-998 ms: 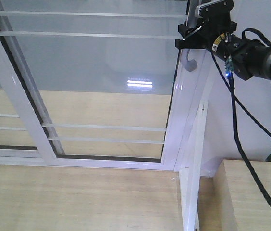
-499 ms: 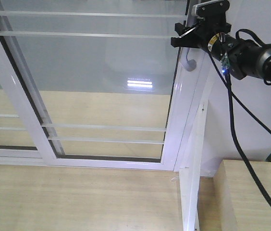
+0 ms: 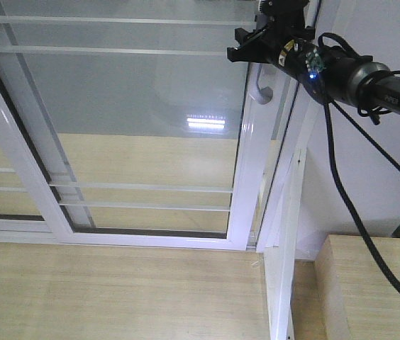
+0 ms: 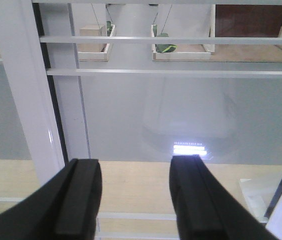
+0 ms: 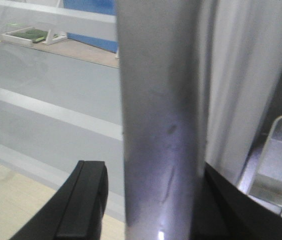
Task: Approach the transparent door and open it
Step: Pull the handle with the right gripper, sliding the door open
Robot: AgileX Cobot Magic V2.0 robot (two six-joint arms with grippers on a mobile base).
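Evidently the slide is the step in hand: the transparent door (image 3: 150, 106) stands with its upright (image 5: 156, 100) just apart from the jamb (image 3: 292, 184). Partway up the handle (image 3: 260, 91), the right gripper (image 5: 151, 197) straddles the bar, jaws released, a sliver of gap on one side. It should push level along the track, without twisting. Well away from the handle, the left gripper (image 4: 136, 172) faces the glass, jaws spread and empty.
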